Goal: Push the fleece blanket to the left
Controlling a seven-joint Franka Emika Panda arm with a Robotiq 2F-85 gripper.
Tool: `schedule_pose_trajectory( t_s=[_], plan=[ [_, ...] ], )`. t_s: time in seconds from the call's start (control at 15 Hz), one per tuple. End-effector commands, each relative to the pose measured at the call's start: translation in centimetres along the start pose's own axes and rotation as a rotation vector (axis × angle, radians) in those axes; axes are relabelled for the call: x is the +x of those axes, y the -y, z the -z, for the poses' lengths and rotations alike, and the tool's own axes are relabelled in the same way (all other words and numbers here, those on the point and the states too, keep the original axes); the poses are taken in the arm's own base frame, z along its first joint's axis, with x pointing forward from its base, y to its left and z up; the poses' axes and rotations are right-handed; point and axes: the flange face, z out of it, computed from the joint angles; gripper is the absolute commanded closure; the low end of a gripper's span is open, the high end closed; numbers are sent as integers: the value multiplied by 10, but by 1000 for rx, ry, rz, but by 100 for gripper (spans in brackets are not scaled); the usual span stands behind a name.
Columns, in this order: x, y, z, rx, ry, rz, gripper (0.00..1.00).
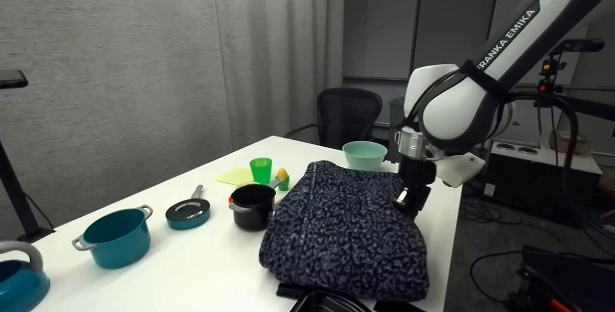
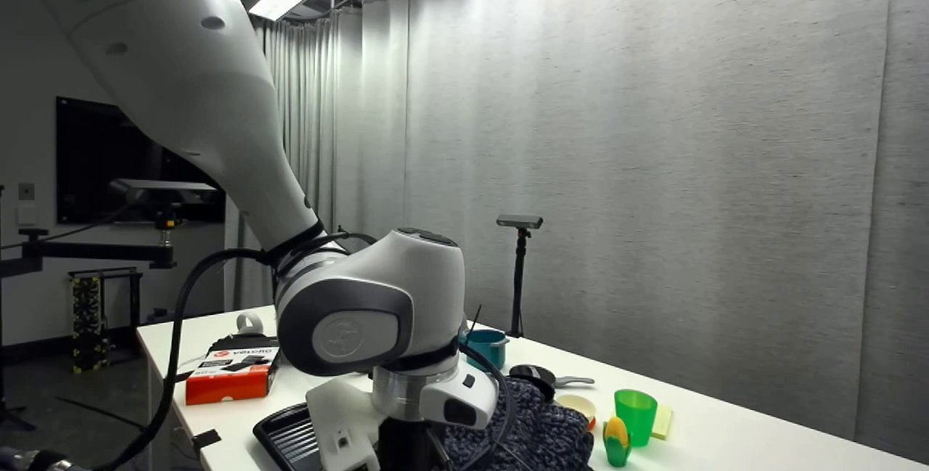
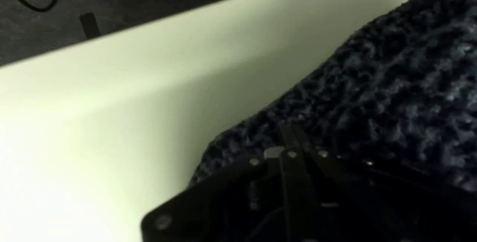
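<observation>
Gripper (image 3: 293, 132): the jaws stand narrow, nearly side by side; whether any fabric is pinched between them I can't tell from here.
Fleece blanket (image 1: 346, 235): heaped right against the gripper, which meets its flank nearer the edge of the white table (image 1: 206, 273); I judge the push barely begun, if at all.
Blanket side: my tips bear on a small patch of soft cloth, so I'd expect folding or riding over rather than a clean shift.
Blanket nap: it could snag my jaws and drag back when I retreat.
Black pot (image 1: 252, 208): across the blanket from the gripper, touching the fabric or just beside it, I can't say; if left means that way, it blocks me and could get shoved.
Toy corn (image 1: 282, 174) and green cup (image 1: 261, 171): beyond the blanket from the gripper, near the black pot; a bulging fold could topple them.
Black tray (image 1: 329, 303): past 1 end of the blanket from the gripper; a skewed push could bunch cloth onto it.
Mint bowl (image 1: 365, 156): past the opposite end, nearer the gripper than the cup; a wrist swing might knock it.
Teal pot (image 1: 117, 242) and teal pan (image 1: 189, 215): well apart from the gripper, obstructing only a long push.
</observation>
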Motion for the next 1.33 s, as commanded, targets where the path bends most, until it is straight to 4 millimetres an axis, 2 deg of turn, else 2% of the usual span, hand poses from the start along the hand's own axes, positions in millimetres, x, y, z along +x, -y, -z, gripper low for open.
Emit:
schedule_pose_trajectory(
  t_s=[0.0,0.2,0.33,0.6,0.67,1.0,1.07,1.13,1.27],
  plan=[
    [16,48,17,58,-87,39,100],
    [22,69,28,69,-105,89,100],
    [22,64,33,56,-98,100,100],
    [24,23,35,-11,-76,66,100],
    [26,-2,42,-32,-64,50,100],
    [33,-82,64,-104,2,-23,100],
    [32,-65,49,-85,-8,-15,99],
    [33,-77,54,-92,-7,-30,99],
    [34,-84,58,-96,-6,-40,99]
  ],
)
